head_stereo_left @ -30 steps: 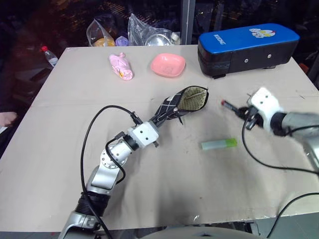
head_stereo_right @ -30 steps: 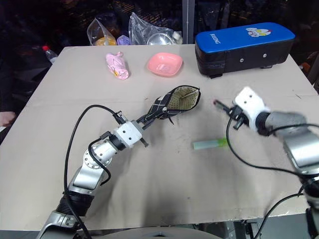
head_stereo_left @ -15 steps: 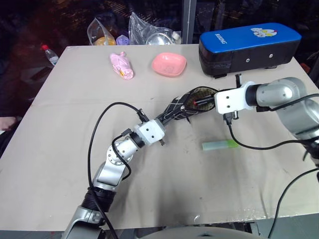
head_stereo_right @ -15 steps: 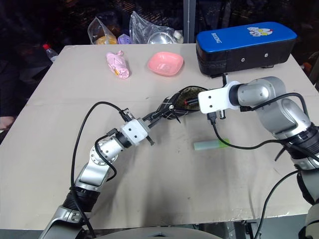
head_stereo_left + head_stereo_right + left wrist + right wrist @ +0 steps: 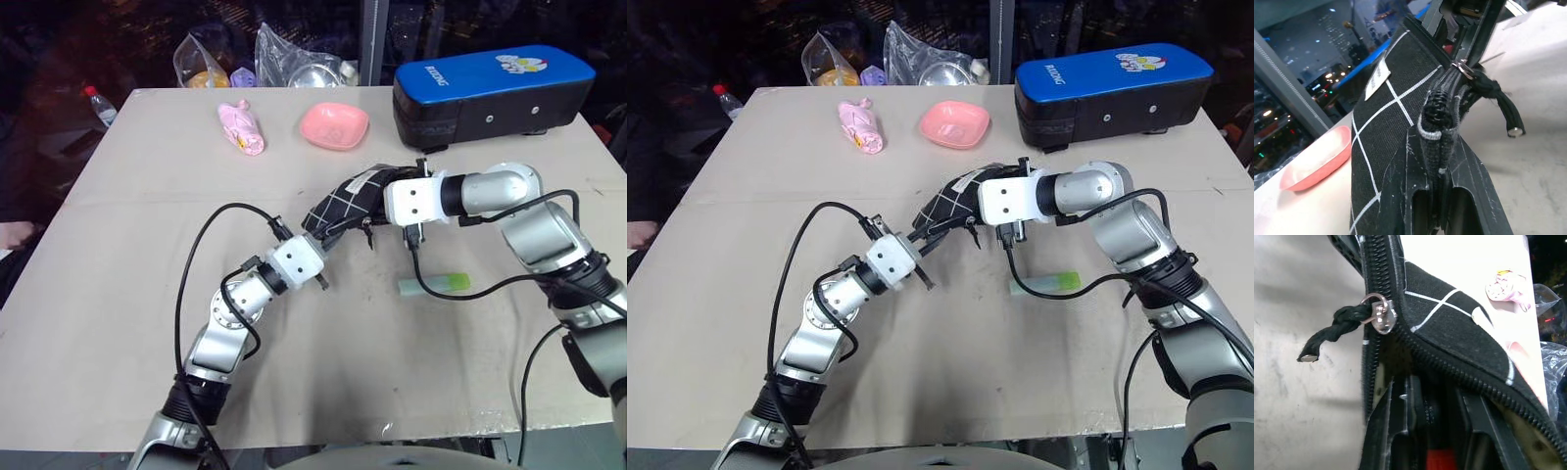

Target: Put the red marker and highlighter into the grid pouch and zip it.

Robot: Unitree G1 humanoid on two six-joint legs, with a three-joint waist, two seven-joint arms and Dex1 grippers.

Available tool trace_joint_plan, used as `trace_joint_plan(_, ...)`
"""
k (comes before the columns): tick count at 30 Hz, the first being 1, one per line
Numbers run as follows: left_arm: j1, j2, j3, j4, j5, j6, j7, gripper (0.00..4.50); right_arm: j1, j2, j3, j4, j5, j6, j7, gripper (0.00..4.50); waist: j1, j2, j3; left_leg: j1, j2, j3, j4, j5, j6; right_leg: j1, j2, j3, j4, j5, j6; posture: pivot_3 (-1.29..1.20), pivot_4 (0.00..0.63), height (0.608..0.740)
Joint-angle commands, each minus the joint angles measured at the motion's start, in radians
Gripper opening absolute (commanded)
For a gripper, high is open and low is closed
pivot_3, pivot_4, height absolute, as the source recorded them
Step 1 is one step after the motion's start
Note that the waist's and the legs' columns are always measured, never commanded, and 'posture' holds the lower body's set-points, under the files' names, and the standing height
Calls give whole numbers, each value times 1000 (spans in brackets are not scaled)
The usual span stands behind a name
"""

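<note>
While my left gripper (image 5: 921,235) stays out of the actual loading, it pinches the near end of the grid pouch (image 5: 345,204) between closed fingers and props it up off the table (image 5: 118,294), with the mouth facing my right arm. My right gripper (image 5: 1437,431) is pushed into that open mouth, and from its wrist I see the red marker (image 5: 1440,461) as a red patch between its black fingers, already inside the fabric edges. Those fingers look narrow around the marker; whether they grip it or have begun to let go, I cannot tell.

By my reckoning the marker is about delivered but not clearly released, so roughly the first part of the job is nearly done. The highlighter (image 5: 434,284) lies untouched on the table, just near of my right forearm and to the right of the pouch, apart from both grippers. It has yet to be picked up and put in.

The zipper stands open, its pull (image 5: 1378,313) with the black cord hanging at the pouch's edge beside my right fingers, so zipping is also left.
</note>
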Motion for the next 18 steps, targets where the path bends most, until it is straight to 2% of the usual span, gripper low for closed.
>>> trace_joint_plan(1,0,-13,6,-27,-16,11,10,0,-23,-36,-87,-39,53,35,30,2562,0,0,0,0,0,0,0,-1,1,0,0,0,0,0,0,0,150,740)
trace_joint_plan(3,-2,-19,12,-20,-21,24,13,0,-19,-73,-139,-75,124,98,78,3481,0,0,0,0,0,-1,1,-1,2,0,0,0,0,0,0,0,150,740)
trace_joint_plan(7,-1,-21,10,-11,-23,29,9,0,18,-143,-218,-171,276,242,167,3481,0,0,0,-1,0,-2,1,-1,2,0,0,-2,0,0,0,0,150,740)
trace_joint_plan(9,-2,-23,7,-8,-24,32,7,0,44,-169,-284,-234,386,400,170,3481,-2,0,0,-1,0,-3,1,-1,2,0,0,-2,0,0,0,0,150,740)
trace_joint_plan(12,-4,-25,10,-3,-26,34,5,0,127,-281,-326,-339,493,563,233,3481,2,0,0,-1,0,-4,1,-1,2,0,0,-2,1,1,-1,0,150,740)
trace_joint_plan(14,-4,-25,14,0,-28,36,5,0,218,-349,-301,-403,493,584,249,3481,3,0,0,-1,0,-7,1,-2,3,2,-3,-3,0,0,-1,0,150,740)
trace_joint_plan(16,-4,-25,14,3,-28,34,4,0,287,-367,-267,-433,465,574,220,3481,-3,0,0,-1,-1,-7,1,-2,3,2,-6,-3,-1,0,-1,0,150,740)
trace_joint_plan(18,-4,-25,14,3,-28,34,3,0,376,-350,-177,-395,347,491,152,3481,-4,0,-1,0,-1,-6,2,-2,3,2,-5,-4,0,0,-1,0,150,740)
